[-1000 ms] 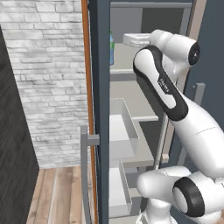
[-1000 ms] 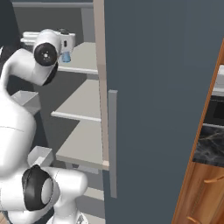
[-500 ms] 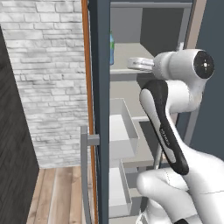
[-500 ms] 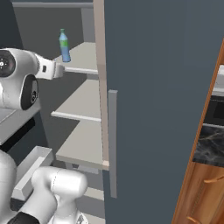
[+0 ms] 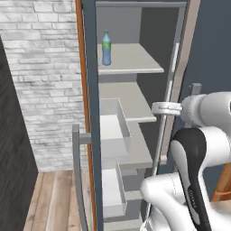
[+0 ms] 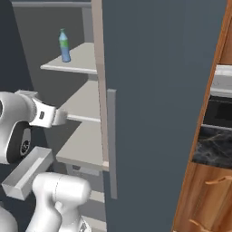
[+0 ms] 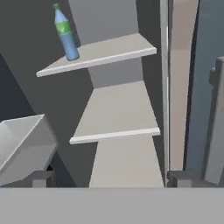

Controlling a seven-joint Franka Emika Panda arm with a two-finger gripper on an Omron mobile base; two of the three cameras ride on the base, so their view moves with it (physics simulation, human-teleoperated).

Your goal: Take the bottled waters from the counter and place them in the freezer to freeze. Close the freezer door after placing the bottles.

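At far left, a grey brick wall (image 5: 43, 67), then the freezer door (image 5: 91, 135) swung open, seen edge-on, with its grey bar handle (image 5: 76, 176). Inside the freezer (image 5: 149, 27), on the top shelf (image 5: 131, 61) near its left front corner, the bluish bottled water (image 5: 106, 48) with green cap, upright and alone. Below, two more grey shelves and white bins (image 5: 113, 131) on the left. Lower, in front of the middle shelves, the tool (image 7: 113, 178): spread wide, pinching nothing, well apart from the bottle. Right of that, the plain slate-blue door (image 6: 163, 90), shut. At far right, the black marble desk (image 6: 210, 145) over brown cabinets (image 6: 204, 195).
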